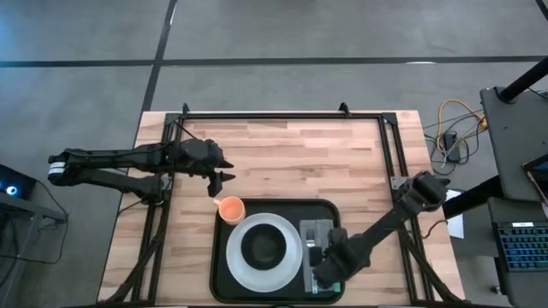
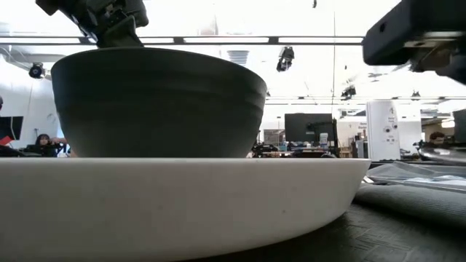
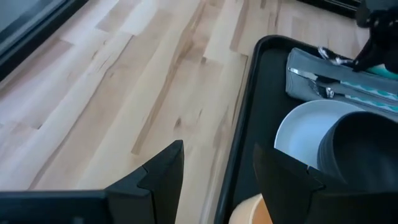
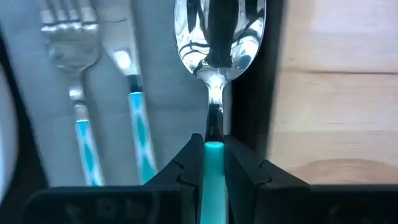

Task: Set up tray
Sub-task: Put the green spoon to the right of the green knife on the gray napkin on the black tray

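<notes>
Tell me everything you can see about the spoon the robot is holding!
The spoon has a shiny metal bowl that mirrors its surroundings, a thin metal neck and a bright teal handle. The right end effector is shut on the handle, its two dark fingers pinching it from both sides. The spoon points straight out from the fingers, over the grey napkin's edge on the black tray, beside a fork and a knife with matching handles.

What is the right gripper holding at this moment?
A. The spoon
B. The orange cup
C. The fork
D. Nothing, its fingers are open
A: in the right wrist view the right gripper has its fingers closed on the teal handle of the spoon, while the fork lies free on the grey napkin.
</notes>
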Motion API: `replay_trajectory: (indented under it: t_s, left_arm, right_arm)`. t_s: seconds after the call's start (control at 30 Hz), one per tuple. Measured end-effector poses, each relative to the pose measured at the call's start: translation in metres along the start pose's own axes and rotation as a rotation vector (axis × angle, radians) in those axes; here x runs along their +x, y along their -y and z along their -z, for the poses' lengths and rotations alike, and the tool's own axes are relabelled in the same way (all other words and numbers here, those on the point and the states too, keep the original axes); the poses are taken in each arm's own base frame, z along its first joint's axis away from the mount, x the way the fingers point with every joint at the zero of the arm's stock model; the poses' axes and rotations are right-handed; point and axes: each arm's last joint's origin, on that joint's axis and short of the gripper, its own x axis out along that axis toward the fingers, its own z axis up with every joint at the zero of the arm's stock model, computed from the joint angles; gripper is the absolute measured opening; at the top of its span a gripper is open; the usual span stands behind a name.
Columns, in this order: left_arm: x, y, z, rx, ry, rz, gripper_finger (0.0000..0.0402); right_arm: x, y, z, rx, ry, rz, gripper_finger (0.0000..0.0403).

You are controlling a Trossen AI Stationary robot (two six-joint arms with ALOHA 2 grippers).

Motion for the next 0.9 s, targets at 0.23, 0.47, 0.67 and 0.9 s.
replay_trajectory:
  t_s: [0.23,0.47,0.67,0.9]
  left_arm:
    - [0.002,0.000,0.000,0.000,-0.002,0.000,0.0173]
    - [0.002,0.000,0.000,0.000,-0.003,0.000,0.0173]
    - [0.003,0.000,0.000,0.000,-0.013,-0.003,0.0173]
    - [0.003,0.000,0.001,0.000,-0.012,-0.002,0.0173]
  right_arm:
    - [0.005,-0.007,0.004,-0.004,-0.010,-0.057,0.0038]
    - [0.003,-0.006,-0.001,-0.047,0.029,-0.051,0.0038]
    - [0.012,-0.009,-0.009,-0.030,0.034,-0.062,0.0038]
    - [0.020,-0.012,-0.012,-0.070,0.016,-0.090,0.0038]
